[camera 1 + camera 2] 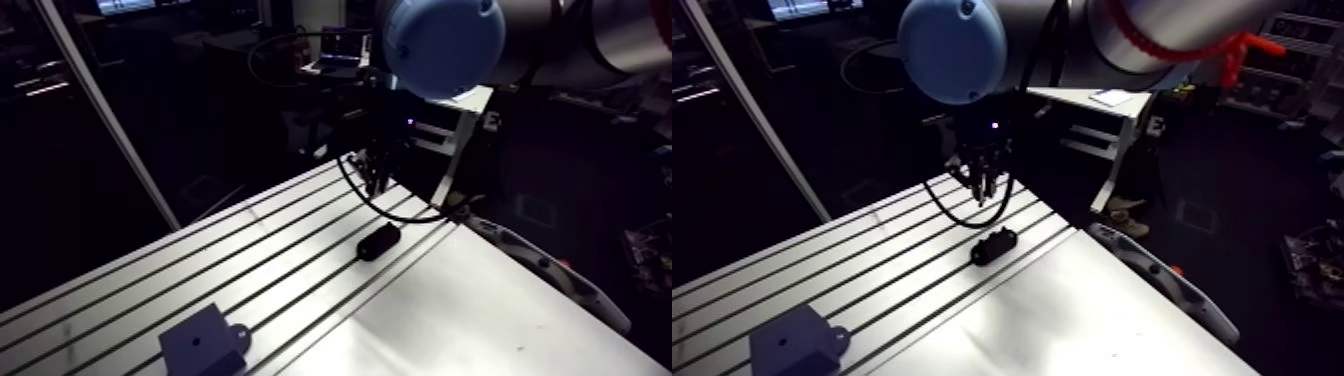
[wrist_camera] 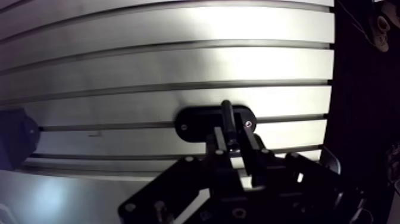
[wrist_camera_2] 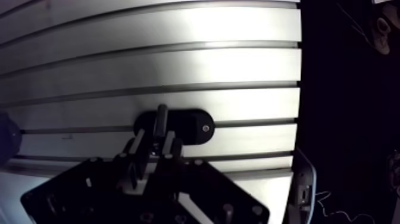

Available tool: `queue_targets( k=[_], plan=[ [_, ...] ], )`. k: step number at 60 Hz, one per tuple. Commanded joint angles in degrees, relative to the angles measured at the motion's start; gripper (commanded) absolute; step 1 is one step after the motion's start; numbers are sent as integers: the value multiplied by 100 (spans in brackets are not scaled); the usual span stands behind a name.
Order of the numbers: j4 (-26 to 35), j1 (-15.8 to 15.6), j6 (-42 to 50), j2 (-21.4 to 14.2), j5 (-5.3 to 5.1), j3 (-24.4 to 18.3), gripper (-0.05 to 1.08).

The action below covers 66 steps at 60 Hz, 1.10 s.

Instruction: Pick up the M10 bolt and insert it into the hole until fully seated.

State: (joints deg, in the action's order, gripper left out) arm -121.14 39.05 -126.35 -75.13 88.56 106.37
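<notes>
Wrist view: the gripper (image 2: pixel 229 136) pinches a thin dark rod, likely the M10 bolt (image 2: pixel 227 111), right over the black oval block (image 2: pixel 195 125). Keep the bolt straight and move slowly, so it does not tip or slip.

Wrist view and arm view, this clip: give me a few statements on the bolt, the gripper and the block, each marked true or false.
1. The gripper is shut on the bolt, a thin dark rod that sticks out past its fingertips. True.
2. The bolt is seated in the block. False: the bolt is in the gripper, and the hole in the block's top face shows as an open dark dot.
3. A black oval holder lies on the slotted table beneath the gripper. True.
4. The block sits directly between the fingers. False: it stands well off to one side of the gripper, apart from the holder.
</notes>
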Motion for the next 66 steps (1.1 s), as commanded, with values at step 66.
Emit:
queue_targets(
  k=[66],
  plan=[
    [4485,-2835,2014,600,759,-2645,108]
  ],
)
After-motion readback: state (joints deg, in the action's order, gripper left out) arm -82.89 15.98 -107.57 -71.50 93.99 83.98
